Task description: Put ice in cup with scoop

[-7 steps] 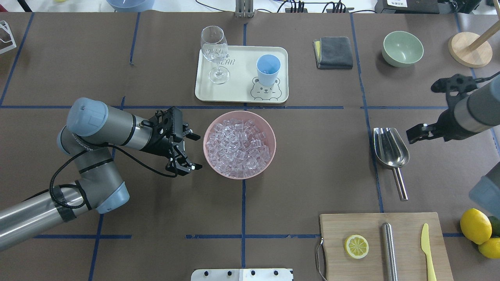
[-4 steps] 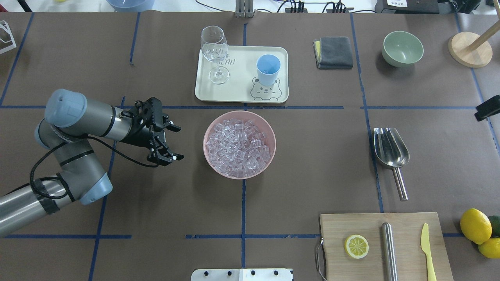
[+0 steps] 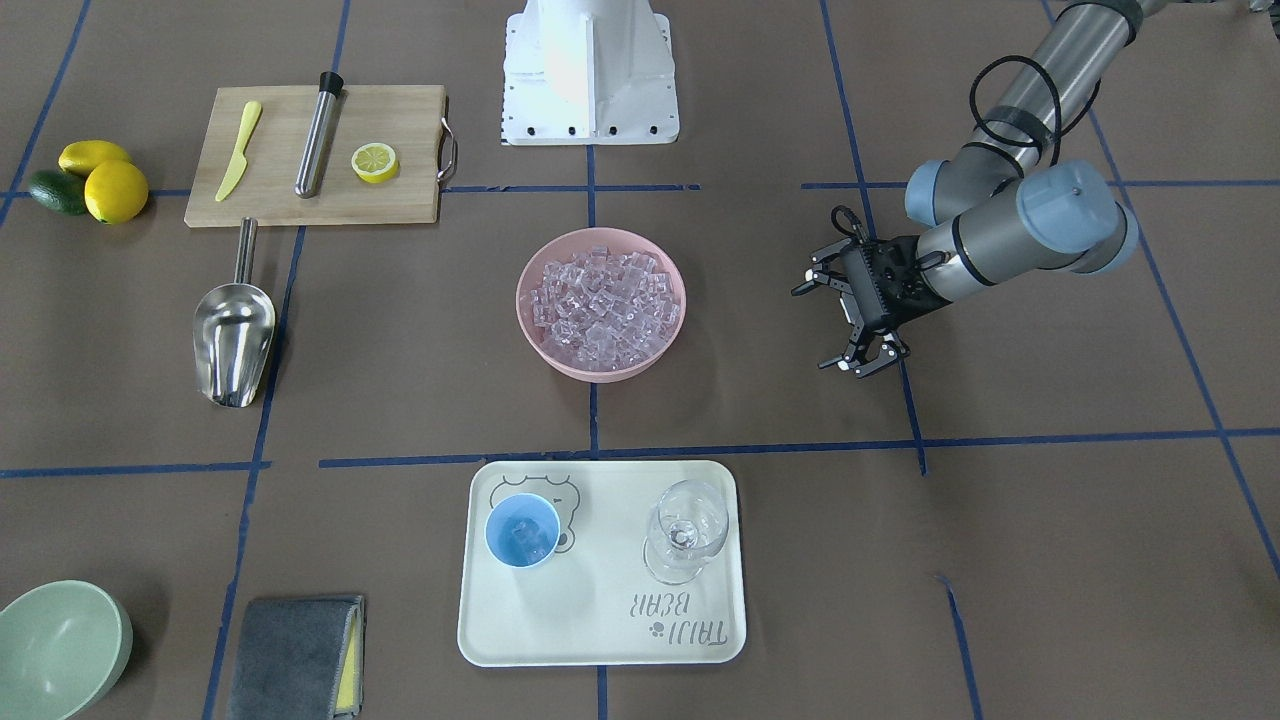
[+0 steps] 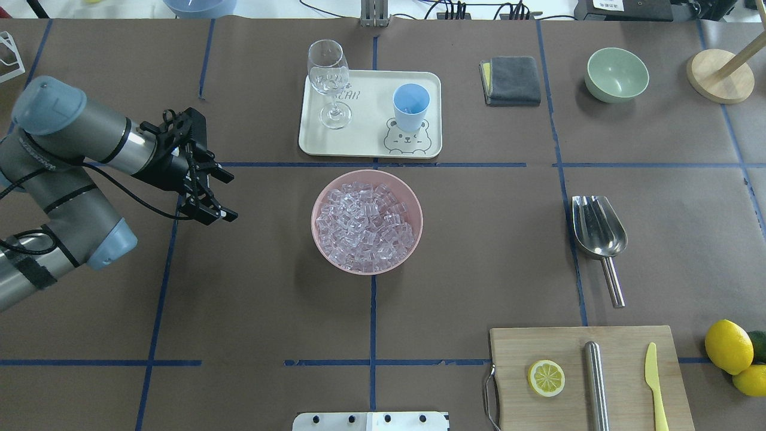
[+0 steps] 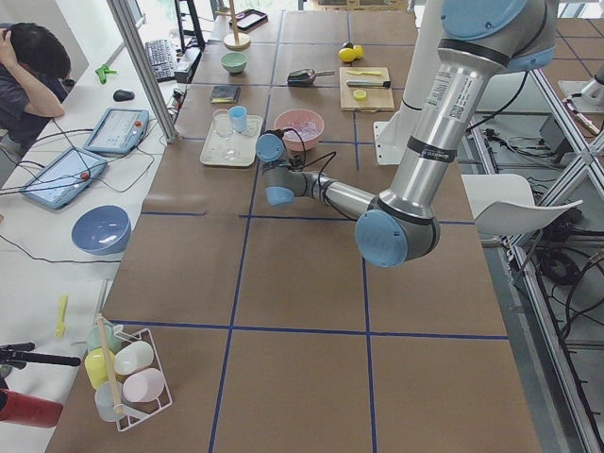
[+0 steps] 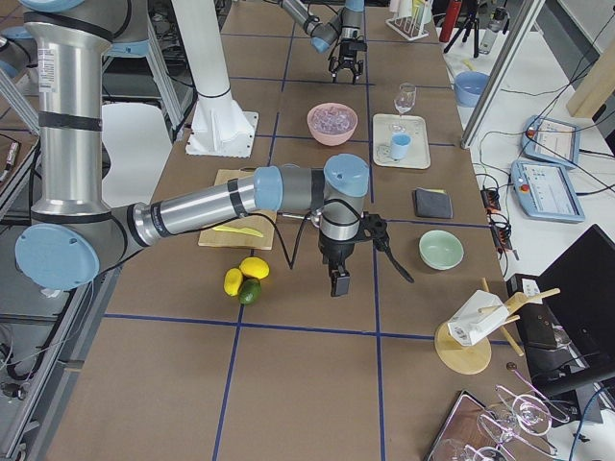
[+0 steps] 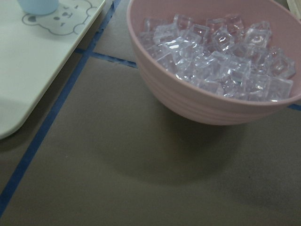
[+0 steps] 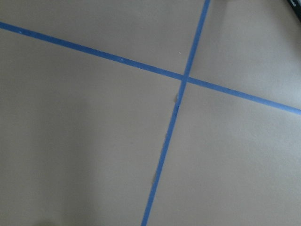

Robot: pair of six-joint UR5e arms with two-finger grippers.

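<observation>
Clear ice (image 4: 366, 222) fills a pink bowl (image 4: 414, 200) at the table's middle; the left wrist view shows the ice (image 7: 221, 52) from close by. The light-blue cup (image 4: 411, 106) stands on a cream tray (image 4: 365, 143); a few cubes lie inside the cup (image 3: 522, 530). The steel scoop (image 4: 598, 230) lies alone on the table at the right, handle toward the robot. My left gripper (image 4: 230, 196) hangs open and empty, well to the left of the bowl. My right gripper (image 6: 338, 280) shows only in the exterior right view, pointing down near the lemons; I cannot tell its state.
A wine glass (image 4: 329, 84) shares the tray. A grey cloth (image 4: 511, 81), a green bowl (image 4: 617, 74) and a wooden stand (image 4: 720, 75) sit at the far right. A cutting board (image 4: 589, 377) carries a lemon slice, a steel cylinder and a yellow knife; lemons (image 4: 728, 346) lie beside it.
My left arm has drawn back to the left and farther away from the bowl, gripper still open. My right arm has left the overhead view. The scoop, bowl and cup have not moved.
</observation>
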